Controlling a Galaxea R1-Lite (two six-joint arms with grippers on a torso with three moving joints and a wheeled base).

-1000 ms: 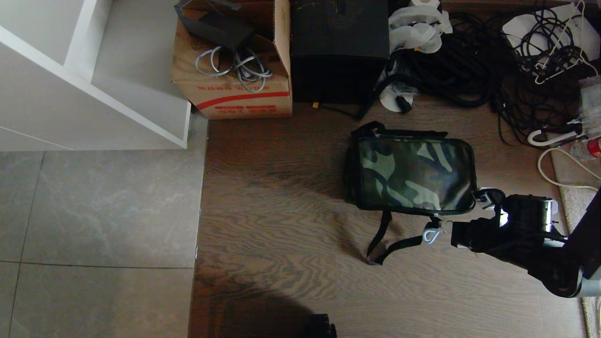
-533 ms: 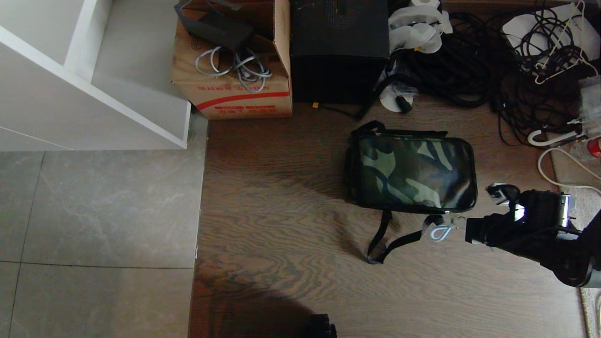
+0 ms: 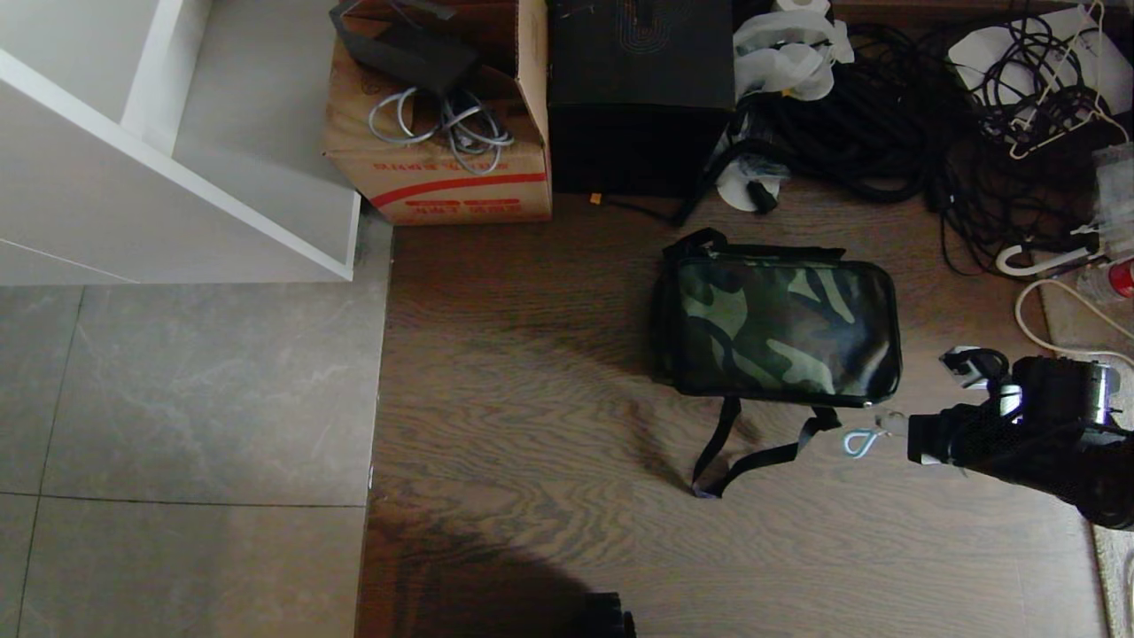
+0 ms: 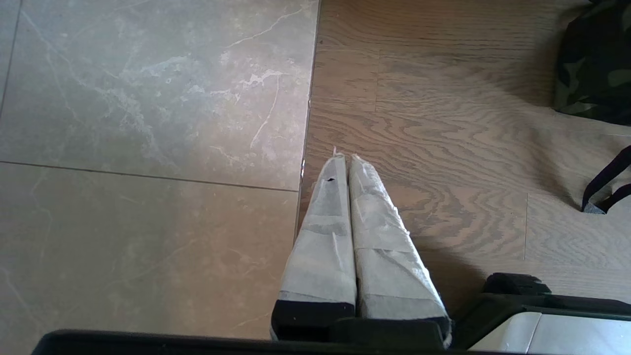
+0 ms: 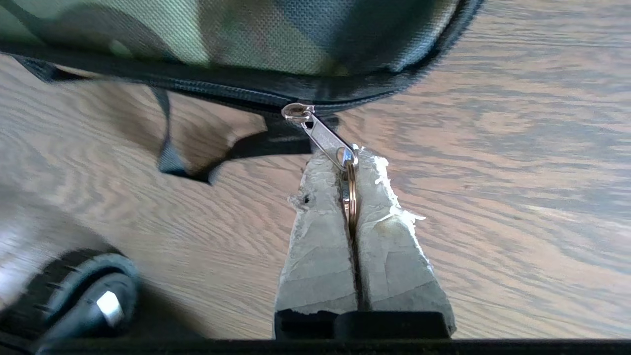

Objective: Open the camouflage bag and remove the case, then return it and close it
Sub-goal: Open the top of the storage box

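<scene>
The camouflage bag (image 3: 780,328) lies on the wooden floor with its lid down; its black strap (image 3: 735,452) trails toward me. My right gripper (image 3: 866,440) is at the bag's near right corner. In the right wrist view that gripper (image 5: 347,157) is shut on the brass ring (image 5: 351,197) of the metal zipper pull (image 5: 320,134), which is drawn taut from the bag's (image 5: 296,39) black zipper edge. The case is in plain view. My left gripper (image 4: 345,159) hangs shut and empty over the seam between tile and wood, away from the bag (image 4: 596,74).
A brown cardboard carton (image 3: 443,133) and a tall black box (image 3: 638,97) stand behind the bag. Tangled black cables (image 3: 886,115) fill the back right. A white cabinet (image 3: 177,159) stands at the back left over grey tiles. A wheel (image 5: 74,296) sits near the right gripper.
My right gripper has moved to the right along the bag's near edge, still holding the zipper pull ring. The left arm and the bag have stayed put.
</scene>
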